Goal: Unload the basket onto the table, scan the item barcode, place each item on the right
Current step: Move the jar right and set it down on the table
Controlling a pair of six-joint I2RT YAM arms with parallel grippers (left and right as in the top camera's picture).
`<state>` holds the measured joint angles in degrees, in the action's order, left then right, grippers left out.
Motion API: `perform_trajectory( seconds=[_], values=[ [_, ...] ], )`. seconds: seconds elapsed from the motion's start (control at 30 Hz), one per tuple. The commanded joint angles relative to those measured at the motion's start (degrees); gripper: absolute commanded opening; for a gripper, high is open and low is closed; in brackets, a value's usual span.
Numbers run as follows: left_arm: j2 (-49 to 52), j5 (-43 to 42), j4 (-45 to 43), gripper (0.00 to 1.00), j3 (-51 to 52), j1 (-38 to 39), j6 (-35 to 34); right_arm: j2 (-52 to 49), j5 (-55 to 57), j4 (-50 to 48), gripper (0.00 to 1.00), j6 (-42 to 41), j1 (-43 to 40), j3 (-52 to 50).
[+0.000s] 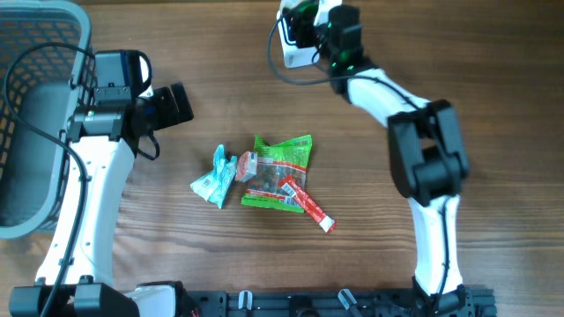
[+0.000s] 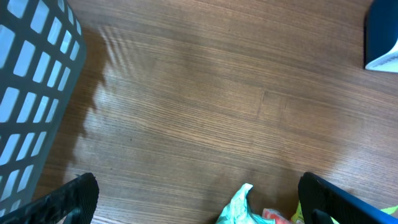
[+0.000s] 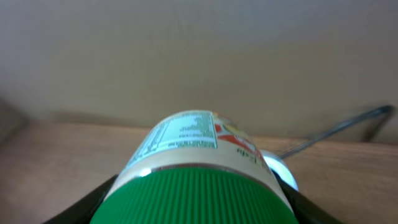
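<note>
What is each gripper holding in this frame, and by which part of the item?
The right gripper holds a green-lidded jar, its fingers on either side of the ribbed lid end. The left gripper is open and holds nothing.

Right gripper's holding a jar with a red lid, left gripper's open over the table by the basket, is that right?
Not quite. The lid of the jar is green, not red; the right wrist view shows it. The rest stands: the right gripper holds the jar, and the left gripper is open over the table by the basket.
</note>
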<state>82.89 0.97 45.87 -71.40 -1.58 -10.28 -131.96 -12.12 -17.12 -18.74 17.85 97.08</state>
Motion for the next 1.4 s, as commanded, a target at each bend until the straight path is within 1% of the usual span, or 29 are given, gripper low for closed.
perform_trajectory(
  seconds=[0.0, 0.03, 0.13, 0.2, 0.37, 0.43, 0.5, 0.63, 0.8, 0.93, 0.97, 1.03, 1.1, 1.13, 1.17, 1.23, 1.37],
  values=[
    [-0.4, 0.3, -0.1, 1.00, -1.0, -0.2, 0.9, 14.2, -5.9, 10.6, 0.35, 2.0, -4.0, 1.5],
    [-0.4, 0.3, -0.1, 1.00, -1.0, -0.2, 0.9, 16.5, -5.8, 16.7, 0.34, 2.4, -5.1, 1.5],
    [-0.4, 0.3, -0.1, 1.00, -1.0, -0.2, 0.9, 21.3, -7.6, 30.2, 0.33, 4.5, -7.8, 1.5],
    [-0.4, 0.3, -0.1, 1.00, -1.0, -0.2, 0.9, 24.9, -7.7, 43.9, 0.33, 5.6, -10.5, 1.5],
    [-0.4, 0.3, -0.1, 1.00, -1.0, -0.2, 0.9, 27.2, -7.2, 68.4, 0.32, 12.0, -15.9, 1.4],
    [-0.4, 0.3, -0.1, 1.00, -1.0, -0.2, 0.9, 27.0, -5.1, 76.1, 0.31, 14.0, -17.8, -0.2],
    [-0.4, 0.3, -0.1, 1.00, -1.0, -0.2, 0.9, 26.9, 0.0, 81.2, 0.30, 14.1, -19.4, -2.7],
    [-0.4, 0.3, -0.1, 1.00, -1.0, -0.2, 0.9, 26.9, 5.1, 82.5, 0.30, 13.6, -22.3, -9.4],
    [-0.4, 0.3, -0.1, 1.00, -1.0, -0.2, 0.9, 26.9, 5.9, 75.7, 0.31, 12.4, -26.5, -19.3],
    [-0.4, 0.3, -0.1, 1.00, -1.0, -0.2, 0.9, 26.8, 11.1, 72.0, 0.31, 10.6, -28.4, -24.1],
    [-0.4, 0.3, -0.1, 1.00, -1.0, -0.2, 0.9, 26.8, 11.3, 70.7, 0.34, 10.7, -28.8, -25.0],
    [-0.4, 0.3, -0.1, 1.00, -1.0, -0.2, 0.9, 26.8, 11.2, 69.6, 0.53, 10.8, -29.2, -25.8],
    [-0.4, 0.3, -0.1, 1.00, -1.0, -0.2, 0.9, 26.8, 11.2, 69.6, 0.79, 10.8, -29.2, -25.9],
    [-0.4, 0.3, -0.1, 1.00, -1.0, -0.2, 0.9, 26.8, 11.2, 69.5, 0.84, 11.0, -29.2, -25.8],
    [-0.4, 0.3, -0.1, 1.00, -1.0, -0.2, 0.9, 26.8, 11.3, 69.4, 0.87, 11.3, -29.2, -25.7],
    [-0.4, 0.3, -0.2, 1.00, -1.0, -0.2, 0.9, 27.0, 11.2, 71.0, 0.99, 11.2, -29.2, -23.0],
    [-0.4, 0.3, -0.1, 1.00, -1.0, -0.2, 0.9, 28.6, 11.0, 80.9, 1.00, 11.3, -29.2, -11.2]
  ],
)
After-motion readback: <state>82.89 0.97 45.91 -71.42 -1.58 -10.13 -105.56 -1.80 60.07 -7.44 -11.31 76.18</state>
